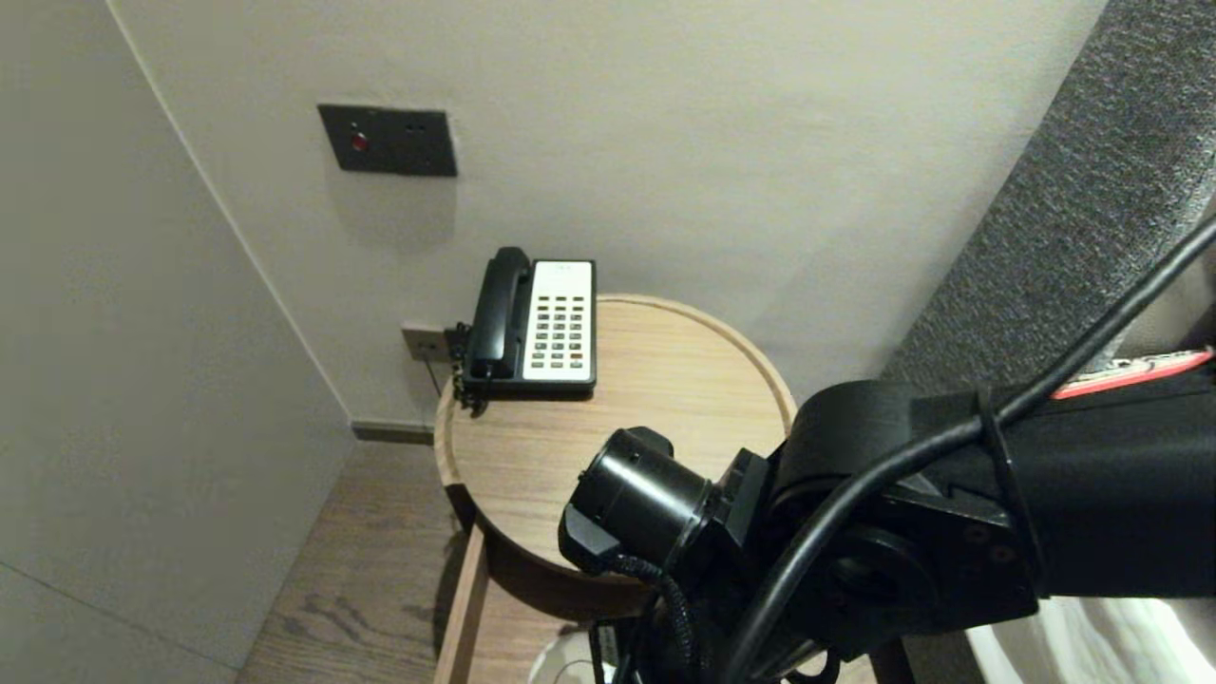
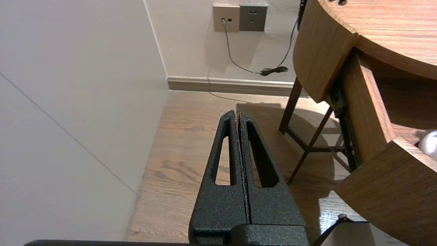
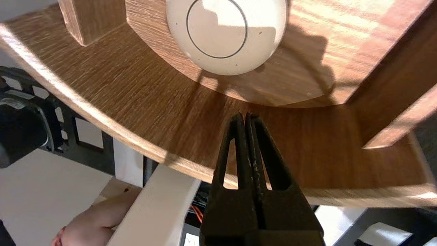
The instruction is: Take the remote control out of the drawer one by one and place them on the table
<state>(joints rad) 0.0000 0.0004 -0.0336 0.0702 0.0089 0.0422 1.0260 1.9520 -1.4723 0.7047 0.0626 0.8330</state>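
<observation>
The right gripper has its two fingers pressed flat together, holding nothing. Its tip sits at the inner edge of the curved front of the pulled-out drawer, touching it or as good as; I can't quite tell which. It looks to me as if reaching for the white round thing in that drawer is the job in hand. To do it well, I'd open the fingers before they reach it and keep them clear of the curved drawer front. I'd also go gently, since the white round thing inside, just beyond the tip, may roll. The drawer hangs out under the round table, whose top carries a telephone by the wall. The left gripper, likewise closed and empty, is parked low over the floor beside the table
</observation>
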